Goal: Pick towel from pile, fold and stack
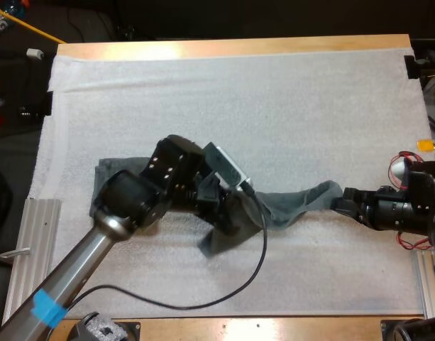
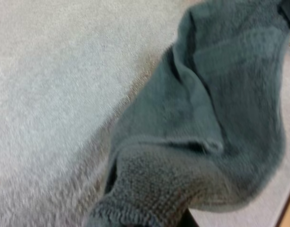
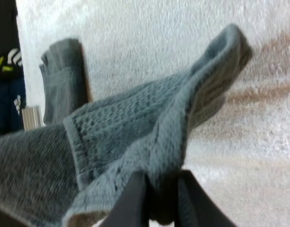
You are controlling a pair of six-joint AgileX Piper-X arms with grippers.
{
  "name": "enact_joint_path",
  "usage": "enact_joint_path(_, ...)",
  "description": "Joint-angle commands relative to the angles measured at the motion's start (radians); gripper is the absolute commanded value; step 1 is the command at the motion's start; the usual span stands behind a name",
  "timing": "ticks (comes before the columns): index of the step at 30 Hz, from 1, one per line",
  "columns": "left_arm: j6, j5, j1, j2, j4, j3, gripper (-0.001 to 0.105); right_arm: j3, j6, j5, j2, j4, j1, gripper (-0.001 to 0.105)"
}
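A dark grey-green towel (image 1: 288,209) hangs stretched in the air over the middle of the white mat, held between both arms. My left gripper (image 1: 228,213) is at its left end, where the cloth bunches up and hangs down; up close the towel (image 2: 206,118) rises in thick folds toward the camera. My right gripper (image 1: 343,202) pinches the towel's right corner. Its black fingers (image 3: 135,201) press on the cloth (image 3: 149,137) from both sides, and the corner stands up above them. A second towel (image 1: 107,176), folded, lies partly under my left arm; it also appears beyond the held one (image 3: 62,80).
The white mat (image 1: 238,99) covers most of the wooden table (image 1: 231,47). Ribbed metal rails lie at the left edge (image 1: 32,245) and the right edge (image 1: 430,284). A black clamp (image 1: 419,65) sits at the far right corner.
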Motion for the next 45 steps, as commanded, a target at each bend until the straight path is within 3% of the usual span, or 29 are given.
enact_joint_path(1,-0.004,-0.01,-0.001,-0.029,0.025,-0.004,0.0,-0.022,-0.012,-0.01,-0.006,0.035,0.002,0.0)
enact_joint_path(6,-0.017,-0.01,-0.001,-0.096,0.054,-0.004,0.0,-0.098,-0.113,0.006,-0.008,0.153,0.002,0.0)
enact_joint_path(12,-0.06,-0.01,-0.001,-0.164,0.055,-0.004,0.0,-0.22,-0.216,0.098,-0.008,0.292,0.002,0.0)
enact_joint_path(19,-0.06,-0.023,-0.001,-0.201,0.081,-0.004,0.0,-0.301,-0.256,0.051,-0.008,0.376,0.002,0.0)
enact_joint_path(27,-0.085,-0.031,-0.001,-0.283,0.088,-0.004,0.0,-0.31,-0.256,0.055,-0.008,0.418,0.002,0.0)
enact_joint_path(39,-0.079,-0.036,-0.004,-0.313,0.209,-0.004,0.0,-0.312,-0.285,0.043,-0.085,0.53,0.002,0.0)
enact_joint_path(45,-0.044,-0.166,-0.004,-0.259,0.171,0.0,0.0,-0.297,-0.284,0.052,-0.045,0.487,0.002,0.0)
